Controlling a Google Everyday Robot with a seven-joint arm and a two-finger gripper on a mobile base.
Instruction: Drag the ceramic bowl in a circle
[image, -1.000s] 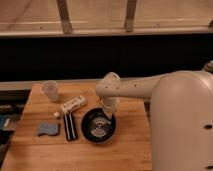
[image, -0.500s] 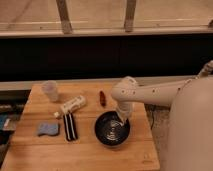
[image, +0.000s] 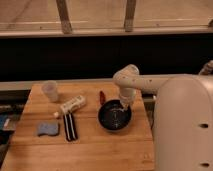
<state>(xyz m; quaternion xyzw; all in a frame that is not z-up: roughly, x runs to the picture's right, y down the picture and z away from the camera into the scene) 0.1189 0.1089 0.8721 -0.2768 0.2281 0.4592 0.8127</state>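
Observation:
The ceramic bowl (image: 114, 118), round, shallow and glossy black, sits on the wooden table (image: 100, 150) right of centre. My gripper (image: 124, 105) points straight down at the bowl's far right rim, shut on that rim. The pale arm reaches in from the right and bends at an elbow (image: 127, 77) above the bowl. The gripper body covers part of the rim.
A translucent cup (image: 50, 91) stands at the back left. A white tube (image: 73, 104) lies left of the bowl, with a black bar-shaped object (image: 70, 126) and a blue sponge (image: 48, 129) in front of it. A small red object (image: 102, 96) lies just behind the bowl. The table's right edge is near the bowl.
The bowl has slid right across the table and then a little toward the back, moving together with the gripper.

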